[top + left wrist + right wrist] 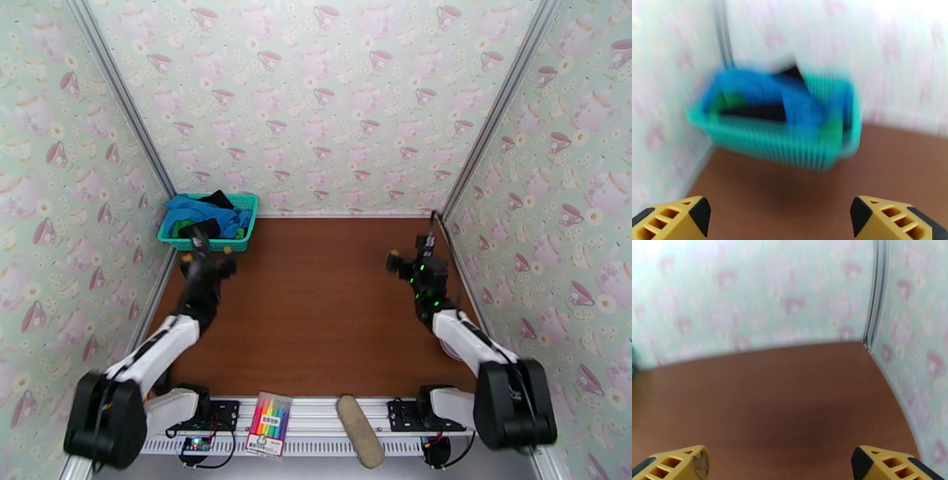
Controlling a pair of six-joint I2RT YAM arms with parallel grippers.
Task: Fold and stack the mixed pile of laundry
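Teal plastic mesh basket is parked in the far left corner of the brown wood-grain tabletop, right up against the pale green teacup-print walls. The mixed laundry pile is all stuffed inside it, nothing out on the table. The bright blue cloth garment takes up most of the top and hangs over the rim a bit. The black cloth garment pokes up at the back and shows again near the front. The green cloth garment shows just a bit at the left edge and at the front right.

The left gripper hangs just in front of the basket and points at it. It's close, but not touching as far as I can tell. Its yellow fingers are spread wide with nothing between them. The left wrist view is pretty blurry, but you can make out the basket with the blue, black and green cloth in it, and the gripper gaping open over bare table.

The right gripper is over on the far right side of the table, well away from the basket. Fingers are also spread wide and empty. From its wrist camera the gripper is over bare brown table.

Down on the metal rail between the arm bases lie a flat pack of coloured markers and a beige oblong pad.
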